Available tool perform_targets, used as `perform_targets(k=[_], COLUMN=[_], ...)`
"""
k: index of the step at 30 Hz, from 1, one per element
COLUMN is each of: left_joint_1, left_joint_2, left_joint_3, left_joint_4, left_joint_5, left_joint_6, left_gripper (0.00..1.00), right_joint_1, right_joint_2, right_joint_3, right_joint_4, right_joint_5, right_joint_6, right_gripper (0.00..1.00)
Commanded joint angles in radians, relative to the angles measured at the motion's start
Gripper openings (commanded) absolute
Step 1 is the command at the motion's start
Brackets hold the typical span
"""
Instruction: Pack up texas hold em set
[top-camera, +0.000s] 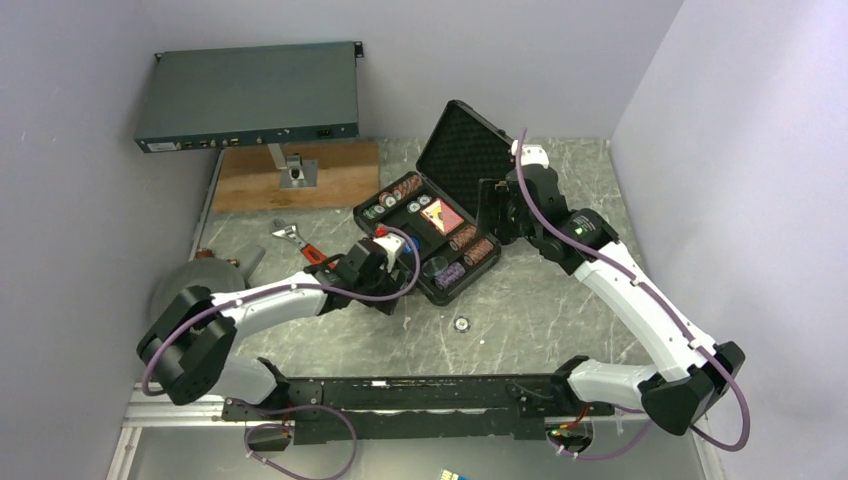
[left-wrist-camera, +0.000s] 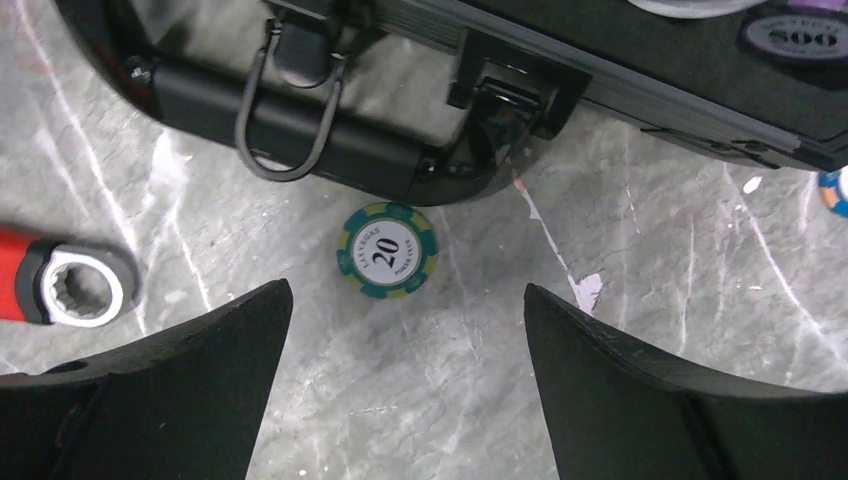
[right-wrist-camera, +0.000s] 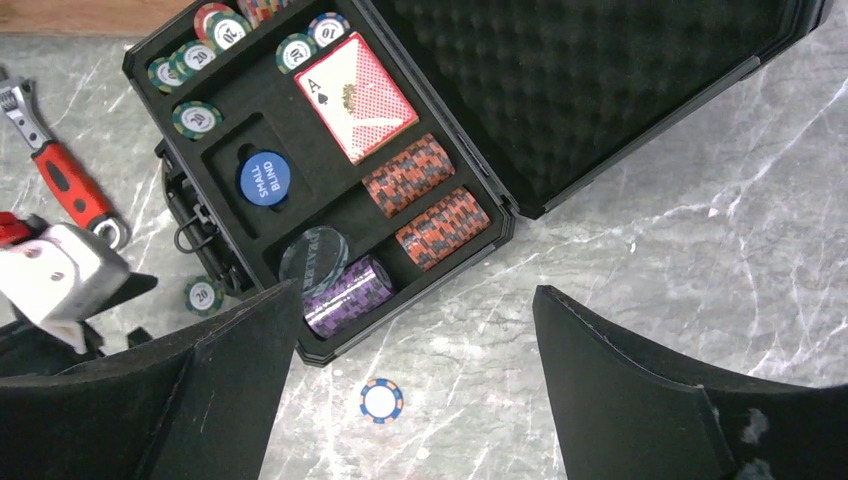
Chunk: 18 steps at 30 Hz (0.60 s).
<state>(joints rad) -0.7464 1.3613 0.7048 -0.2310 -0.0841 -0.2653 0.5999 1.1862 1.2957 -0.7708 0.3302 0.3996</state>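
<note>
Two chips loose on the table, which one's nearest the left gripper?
The green 20 chip, by the case handle, just ahead of the left gripper; the blue-orange chip lies farther right.

Left arm (top-camera: 270, 297), right arm (top-camera: 640, 300): white shells, black joints, purple cables (top-camera: 414, 262); green light (top-camera: 578, 228) on right; left hand (left-wrist-camera: 407, 300) fingers (left-wrist-camera: 170, 400) black wedges.

Pretty plain setup, honestly. Pale lavender-grey walls box the table in on three sides: back wall (top-camera: 500, 60), left wall (top-camera: 60, 200), right wall (top-camera: 740, 150). No windows in shot. The tabletop (top-camera: 560, 300) is grey marble-look with white veins. At the far left corner a wooden board (top-camera: 250, 180) lies flat, and a small metal stand (top-camera: 297, 172) on it holds up a flat grey box (top-camera: 250, 100). Lighting's soft and even, with only faint shadows.
</note>
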Motion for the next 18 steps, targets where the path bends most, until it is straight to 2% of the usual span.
perform_targets(k=[1,10,15,18], left_joint_1=[-0.047,-0.051,-0.051,-0.051], left_joint_2=[0.057,0.181,0.215,0.223], left_joint_3=[0.043,0.050,0.047,0.043], left_joint_4=[0.092,0.114,0.109,0.083], left_joint_5=[-0.092,-0.162,-0.164,-0.159], left_joint_6=[0.034,0.032,0.024,0.010], left_gripper=[0.91,0.84,0.64,0.62], right_joint_1=[-0.005,-0.005,-0.005,-0.005], right_joint_2=[-0.033,-0.032,-0.014,-0.006], right_joint_3=[-0.014,-0.046,-0.039,-0.034], right_joint_4=[0.049,0.082,0.084,0.082], right_joint_5=[-0.027,-0.070,-0.083,-0.083], right_joint_6=[-0.029,-0.030,-0.030,-0.030], right_gripper=[0.89,0.89,0.89,0.89])
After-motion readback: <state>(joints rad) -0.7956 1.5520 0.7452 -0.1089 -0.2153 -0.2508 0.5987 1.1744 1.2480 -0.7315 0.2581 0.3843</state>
